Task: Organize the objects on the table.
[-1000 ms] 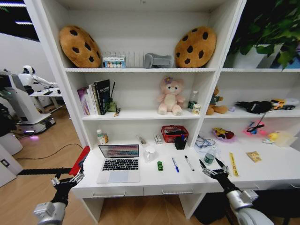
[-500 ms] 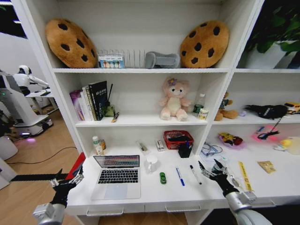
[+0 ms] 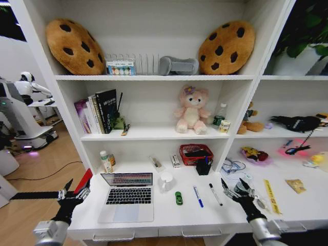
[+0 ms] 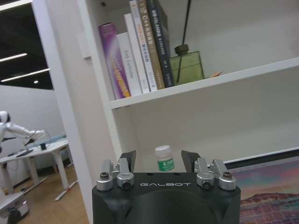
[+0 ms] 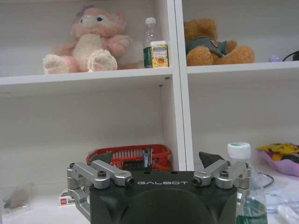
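Tabletop, lower centre: one open laptop, one green toy car, one blue pen, one black pen. "GALBOT" on left gripper and right gripper; both open, empty.

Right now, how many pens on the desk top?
2, both lying right of the green toy car: the blue pen next to it, the black pen further right. More may sit hidden in the clutter.

Readable lettering
"GALBOT" stands on the left gripper housing and the right gripper housing.
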Motion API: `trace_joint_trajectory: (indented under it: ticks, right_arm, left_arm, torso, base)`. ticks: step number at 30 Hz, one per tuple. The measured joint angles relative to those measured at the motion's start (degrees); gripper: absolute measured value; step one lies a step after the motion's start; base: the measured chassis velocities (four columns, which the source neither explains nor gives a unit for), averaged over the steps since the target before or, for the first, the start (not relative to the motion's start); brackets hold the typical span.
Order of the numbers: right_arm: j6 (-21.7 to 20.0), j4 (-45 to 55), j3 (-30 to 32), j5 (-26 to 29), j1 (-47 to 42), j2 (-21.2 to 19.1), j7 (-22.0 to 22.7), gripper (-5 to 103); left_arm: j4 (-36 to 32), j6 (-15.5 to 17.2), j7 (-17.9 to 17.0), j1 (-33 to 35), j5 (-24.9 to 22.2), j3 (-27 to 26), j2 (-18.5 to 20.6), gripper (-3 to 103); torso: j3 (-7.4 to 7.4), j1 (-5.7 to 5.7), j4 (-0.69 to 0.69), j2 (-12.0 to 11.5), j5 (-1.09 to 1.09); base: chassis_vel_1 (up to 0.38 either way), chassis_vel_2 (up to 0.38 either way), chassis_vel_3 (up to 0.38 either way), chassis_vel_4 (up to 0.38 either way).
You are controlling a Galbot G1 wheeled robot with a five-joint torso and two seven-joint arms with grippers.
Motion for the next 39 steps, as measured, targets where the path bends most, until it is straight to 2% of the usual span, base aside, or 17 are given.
trace_joint_trajectory:
  ticks: [7, 8, 9, 11, 12, 13, 14, 15, 16, 17, 18, 24, 28, 31, 32, 35, 39]
  right_arm:
    - [1.2, -2.2, -0.7, -0.7, 0.0, 2.1, 0.0, 100]
    - [1.5, -3.2, -1.2, -0.9, 0.7, 2.8, 0.1, 100]
    - [1.5, -3.2, -1.2, -0.9, 0.7, 2.8, 0.1, 100]
    - [1.8, -4.5, -2.3, -1.0, 1.2, 4.0, 0.3, 100]
    - [1.8, -4.5, -2.3, -1.0, 1.2, 4.0, 0.3, 100]
    - [2.2, -5.6, -2.8, -1.4, 1.4, 4.4, 0.3, 100]
    - [2.3, -5.9, -2.9, -1.4, 1.7, 4.5, 0.3, 100]
    - [2.3, -5.9, -2.9, -1.4, 1.7, 4.5, 0.3, 100]
    - [2.4, -6.0, -2.8, -1.2, 1.8, 4.5, 0.4, 100]
    - [2.4, -6.0, -2.5, -1.0, 1.9, 4.5, 0.5, 100]
    - [2.4, -6.0, -2.5, -1.0, 1.9, 4.5, 0.5, 100]
    - [2.4, -5.4, -2.0, -0.7, 1.7, 6.1, 0.7, 100]
    - [2.7, -5.3, -2.2, -0.8, 1.2, 6.7, 0.7, 100]
    - [2.9, -5.3, -2.2, -0.8, 1.0, 7.1, 0.7, 100]
    - [2.9, -5.3, -2.2, -0.8, 1.0, 7.1, 0.7, 100]
    - [3.0, -5.3, -1.9, -0.8, 1.0, 7.3, 0.8, 100]
    - [3.2, -5.2, -1.6, -0.8, 0.9, 7.5, 0.8, 100]
  left_arm:
    - [-2.3, 0.7, 0.4, 3.4, -1.3, -2.3, 8.7, 39]
    - [-3.2, 1.2, 0.6, 5.2, -2.3, -3.6, 14.4, 28]
    - [-3.2, 1.2, 0.6, 5.2, -2.3, -3.6, 14.4, 28]
    - [-4.1, 2.1, 0.4, 7.5, -4.4, -6.1, 24.4, 22]
    - [-4.1, 2.1, 0.4, 7.5, -4.4, -6.1, 24.4, 22]
    - [-4.7, 4.3, -0.6, 7.6, -7.1, -6.3, 31.7, 12]
    - [-4.7, 5.4, -1.1, 7.3, -7.9, -5.4, 36.2, 7]
    - [-4.7, 5.4, -1.1, 7.3, -7.9, -5.4, 36.2, 7]
    - [-4.7, 5.7, -1.1, 7.4, -8.2, -5.1, 38.8, 2]
    - [-4.6, 6.0, -1.1, 7.6, -8.7, -4.9, 42.2, 1]
    - [-4.6, 6.0, -1.1, 7.6, -8.7, -4.9, 42.2, 1]
    - [-0.7, 6.9, -1.8, 8.3, -15.4, -4.9, 54.7, 0]
    - [0.8, 7.2, -1.9, 8.2, -18.5, -5.5, 59.8, 0]
    - [2.8, 7.3, -1.2, 8.5, -21.4, -6.1, 67.1, 0]
    - [2.8, 7.3, -1.2, 8.5, -21.4, -6.1, 67.1, 0]
    - [5.6, 6.9, -0.3, 9.6, -22.1, -6.5, 72.4, 0]
    - [7.4, 6.6, 0.1, 10.6, -22.0, -6.2, 74.7, 0]
  torso:
    - [0.0, 0.01, 0.02, 0.0, -0.02]
    - [0.01, 0.02, 0.02, 0.0, 0.02]
    - [0.01, 0.02, 0.02, 0.0, 0.02]
    - [0.01, 0.04, 0.02, 0.0, 0.0]
    - [0.01, 0.04, 0.02, 0.0, 0.0]
    - [0.01, 0.03, 0.02, 0.0, -0.02]
    - [0.02, 0.03, 0.02, 0.0, -0.02]
    - [0.02, 0.03, 0.02, 0.0, -0.02]
    - [0.01, 0.04, 0.02, 0.0, -0.02]
    - [0.02, 0.04, 0.02, 0.0, -0.02]
    - [0.02, 0.04, 0.02, 0.0, -0.02]
    - [0.02, 0.04, 0.03, 0.0, -0.02]
    - [0.02, 0.04, 0.02, 0.0, -0.01]
    - [0.02, 0.04, 0.01, 0.0, 0.0]
    - [0.02, 0.04, 0.01, 0.0, 0.0]
    - [0.02, 0.04, 0.01, 0.0, 0.0]
    - [0.02, 0.04, 0.01, 0.0, -0.01]
  base:
    - [0.0, 0.0, 0.0, 0.0]
    - [0.0, 0.0, 0.0, 0.0]
    - [0.0, 0.0, 0.0, 0.0]
    - [0.0, 0.0, 0.0, 0.0]
    - [0.0, 0.0, 0.0, 0.0]
    - [0.0, 0.0, 0.0, 0.0]
    - [0.0, 0.0, 0.0, 0.0]
    - [0.0, 0.0, 0.0, 0.0]
    - [0.0, 0.0, 0.0, 0.0]
    - [0.0, 0.0, 0.0, 0.0]
    - [0.0, 0.0, 0.0, 0.0]
    - [0.0, 0.0, 0.0, 0.0]
    - [0.0, 0.0, 0.0, 0.0]
    - [0.0, 0.0, 0.0, 0.0]
    - [0.0, 0.0, 0.0, 0.0]
    - [0.0, 0.0, 0.0, 0.0]
    - [0.0, 0.0, 0.0, 0.0]
